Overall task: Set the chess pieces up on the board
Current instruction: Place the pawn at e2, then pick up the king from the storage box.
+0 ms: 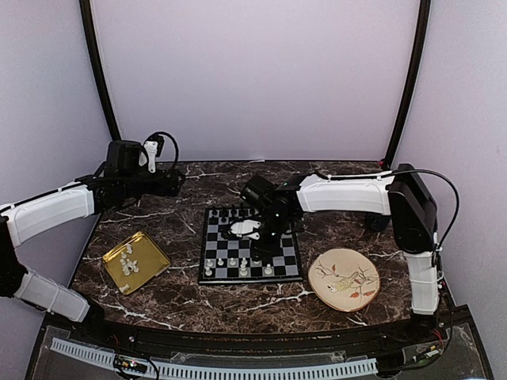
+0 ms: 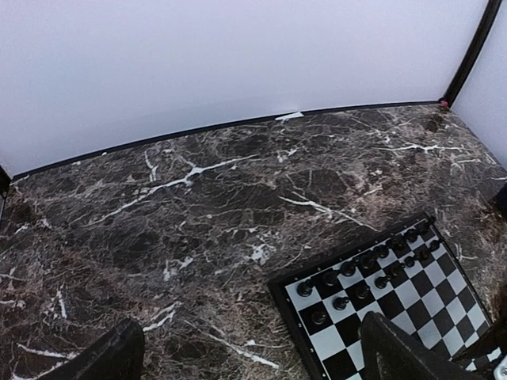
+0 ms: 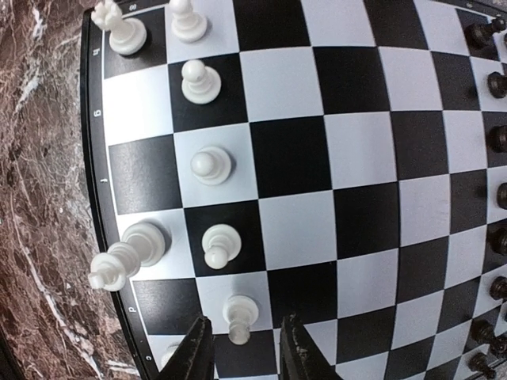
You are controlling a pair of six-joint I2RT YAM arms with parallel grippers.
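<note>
The near-left gold tray (image 1: 152, 255) holds a few white chess pieces (image 1: 129, 262); more stand on the board (image 1: 230, 252), in its near rows. The left tool (image 2: 250, 339) gapes, holding nothing; the right tool (image 3: 244, 334) stands parted astride a pawn (image 3: 238, 314).

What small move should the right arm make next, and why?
Probably lift the right gripper straight up. Its fingers stand apart either side of a white pawn that stands upright on the board, apparently released; neighbouring white pieces are close, so a sideways exit risks toppling them.
</note>
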